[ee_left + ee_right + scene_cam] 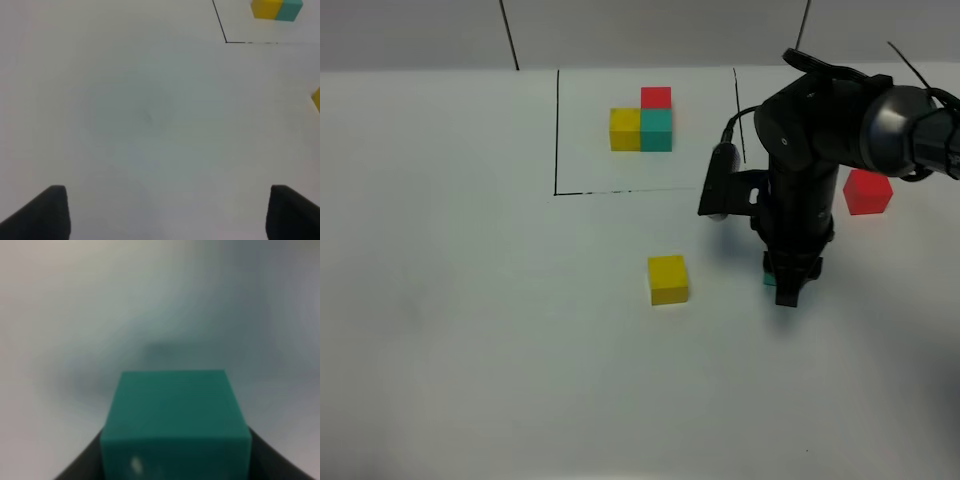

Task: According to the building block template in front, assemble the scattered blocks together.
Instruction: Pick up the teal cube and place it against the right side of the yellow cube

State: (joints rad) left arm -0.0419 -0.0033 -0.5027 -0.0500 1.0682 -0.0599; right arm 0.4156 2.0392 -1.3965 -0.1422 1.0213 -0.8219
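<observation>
The white table (470,330) takes up nearly all I can see, and the right arm (810,150) is the big dark mass over its right half, bent down toward the surface. At the far side the black outline (557,130) frames the building block template (642,125): yellow on the left, teal touching it on the right, red against the teal's far face. Of the scattered blocks, the yellow cube (668,279) lies in the open near the middle and the red cube (867,191) sits well apart on the right, beyond the arm. The teal cube (175,415) is clamped by its sides in the right gripper (786,292), low and near the yellow one but not touching; I cannot tell whether it rests on the table or hangs just off it. I judge the step in hand to be bringing teal against yellow's right face. I'd keep it low and square to the yellow cube, come in from the right until the faces meet flush, and let go without nudging yellow. Nothing lies between the two, but the arm hides most of the teal from the high camera, so I'd steer by the wrist view. The left gripper (167,215) hangs wide open and empty over bare table, out of the way
</observation>
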